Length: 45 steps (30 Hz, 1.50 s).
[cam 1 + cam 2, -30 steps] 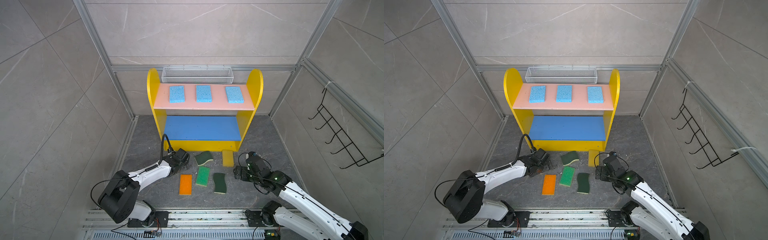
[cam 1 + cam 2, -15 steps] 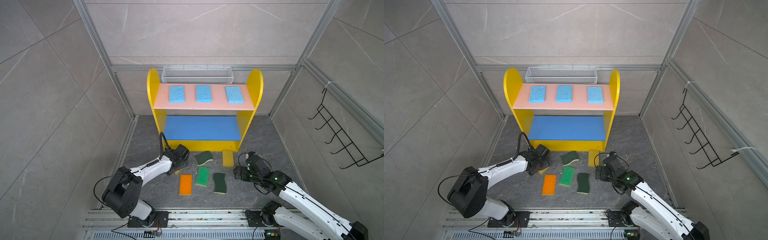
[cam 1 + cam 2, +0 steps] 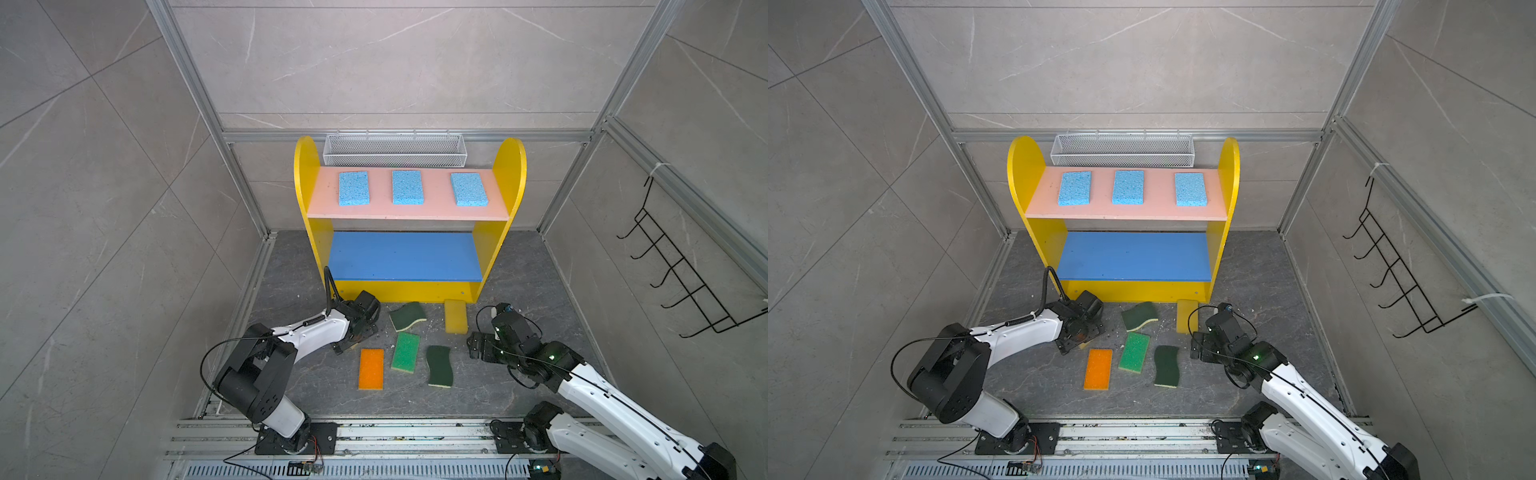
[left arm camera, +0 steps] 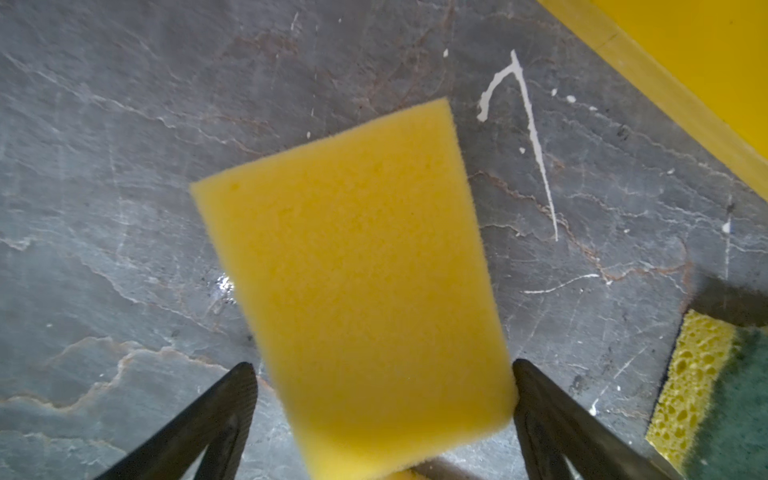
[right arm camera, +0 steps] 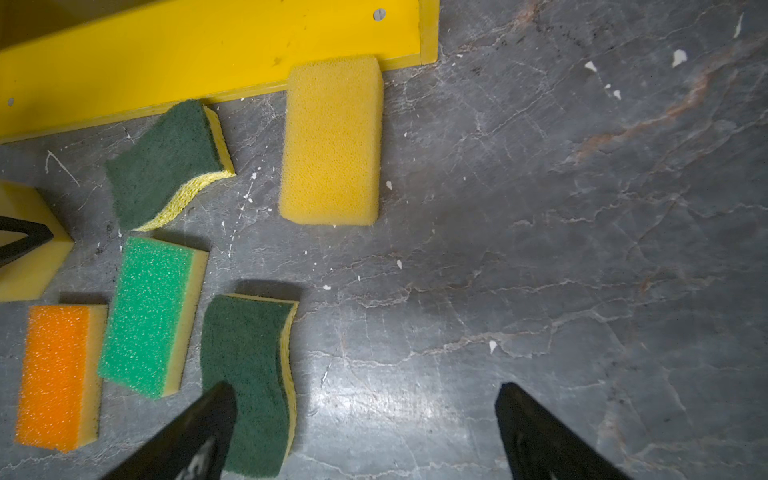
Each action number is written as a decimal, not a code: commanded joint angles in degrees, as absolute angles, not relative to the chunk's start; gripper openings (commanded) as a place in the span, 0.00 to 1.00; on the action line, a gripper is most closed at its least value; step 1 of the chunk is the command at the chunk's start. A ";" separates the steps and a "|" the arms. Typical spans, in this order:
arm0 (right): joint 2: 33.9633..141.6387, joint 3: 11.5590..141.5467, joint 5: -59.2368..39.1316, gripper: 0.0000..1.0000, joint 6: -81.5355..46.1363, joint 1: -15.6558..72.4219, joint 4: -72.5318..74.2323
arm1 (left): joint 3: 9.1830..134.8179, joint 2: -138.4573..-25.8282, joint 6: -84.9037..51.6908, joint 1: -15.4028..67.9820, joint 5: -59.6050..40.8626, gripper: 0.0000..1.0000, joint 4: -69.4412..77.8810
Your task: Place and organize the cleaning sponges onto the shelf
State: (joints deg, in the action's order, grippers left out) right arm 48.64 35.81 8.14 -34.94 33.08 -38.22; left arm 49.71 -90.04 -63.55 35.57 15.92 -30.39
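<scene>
Left tool [image 4: 382, 365]: jaws apart, straddling yellow sponge [image 4: 353, 257] across its short width, not clamped. Sponge's long axis runs straight ahead of tool. Sponge lies on worktop [image 4: 124, 166] near shelf [image 3: 316, 249] base. Right tool [image 5: 365, 388]: jaws apart, empty, farther off.

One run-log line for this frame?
left gripper: open astride yellow sponge | right gripper: open, empty | shelf: three blue sponges on pink board | floor: five more sponges
</scene>
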 commanded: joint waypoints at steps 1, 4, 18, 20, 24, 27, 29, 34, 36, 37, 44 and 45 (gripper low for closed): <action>48.87 35.33 8.35 0.99 -34.10 33.25 -37.59 | 51.14 -91.18 -65.17 35.15 16.52 0.96 -29.60; 48.78 35.18 8.35 0.99 -34.01 33.16 -37.49 | 50.83 -91.46 -65.26 35.14 17.02 0.94 -29.62; 48.10 34.98 8.87 0.99 -33.15 33.08 -37.66 | 47.02 -84.53 -54.51 35.15 16.08 0.67 -30.39; 47.45 34.98 9.12 0.99 -32.97 33.12 -37.87 | 47.09 -80.47 -49.17 35.21 15.05 0.66 -31.49; 46.50 35.24 9.49 0.99 -32.40 33.13 -38.10 | 47.46 -71.66 -40.93 35.46 14.81 0.65 -33.56; 46.32 35.42 9.58 0.99 -32.30 33.13 -38.01 | 48.46 -65.69 -36.01 35.51 15.86 0.65 -34.36; 46.40 35.42 9.19 0.99 -32.26 33.03 -37.43 | 49.92 -63.40 -31.96 35.49 16.60 0.65 -34.05; 47.11 36.08 8.15 0.99 -32.34 33.13 -36.78 | 55.23 -64.14 -22.93 35.50 17.68 0.65 -30.63; 47.02 36.21 8.09 0.99 -32.43 33.22 -36.72 | 58.02 -66.55 -20.23 35.50 18.46 0.65 -29.51; 46.93 36.30 8.09 0.99 -32.44 33.12 -36.72 | 59.55 -68.22 -19.09 35.51 19.52 0.65 -29.07; 46.93 37.14 8.11 0.99 -32.34 33.13 -37.35 | 67.14 -77.16 -15.92 33.02 23.46 0.65 -24.79; 46.85 37.10 8.09 0.99 -32.34 33.08 -37.28 | 67.70 -77.94 -15.38 32.75 23.60 0.65 -23.97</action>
